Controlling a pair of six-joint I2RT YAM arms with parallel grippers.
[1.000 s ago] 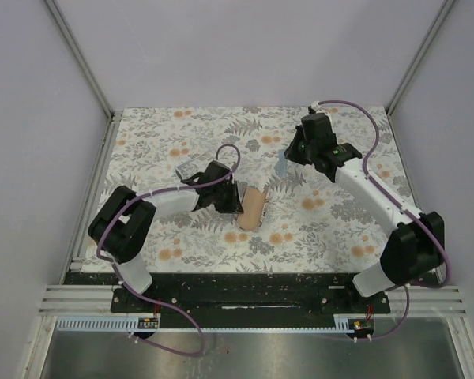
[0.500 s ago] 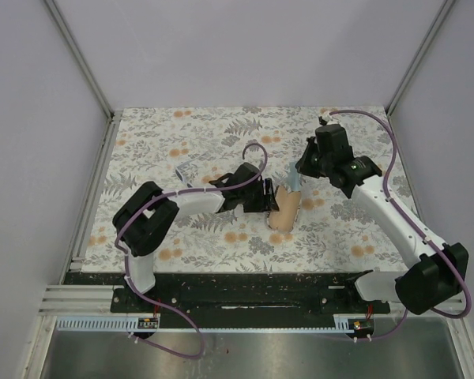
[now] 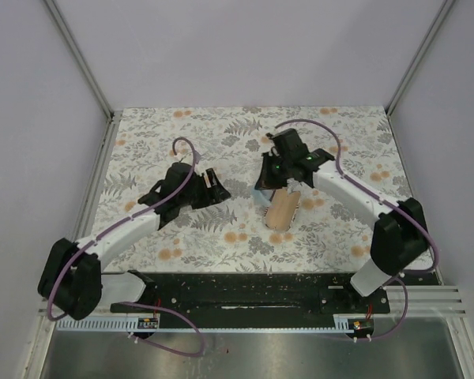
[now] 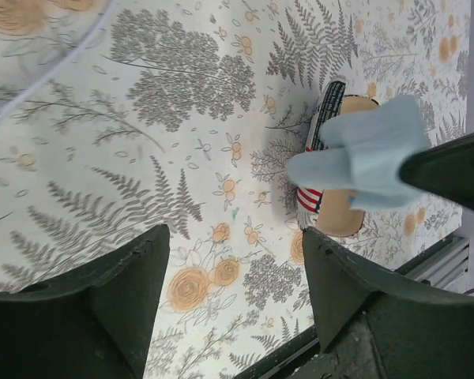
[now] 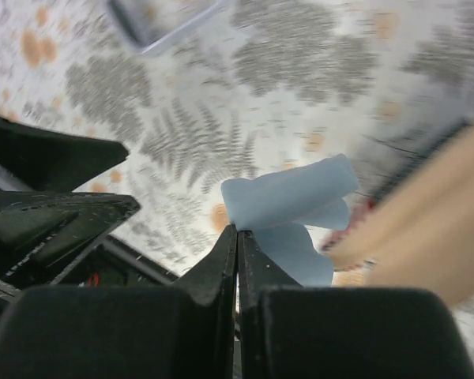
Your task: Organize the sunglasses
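The sunglasses [image 5: 154, 24] show only as a blurred dark lens in a pale frame at the top of the right wrist view; in the top view my left arm hides them. The oval stars-and-stripes case [image 3: 282, 212] lies open, tan inside up. My right gripper [image 3: 270, 186] hangs over the case's far end, shut on the light blue cloth [image 5: 288, 197], which dangles above the case [image 4: 340, 217]. My left gripper [image 3: 214, 186] is left of the case, open, with only tablecloth between its fingers [image 4: 103, 300].
The floral tablecloth [image 3: 221, 134] covers the whole table. Pale walls with metal corner rails [image 3: 79, 55] enclose three sides. The black base rail [image 3: 237, 292] runs along the near edge. The two grippers are close together near the table's middle.
My left gripper opened and drew back to the left, leaving the case lying where it had dragged it. My right gripper carried the cloth left, over the case's far end.
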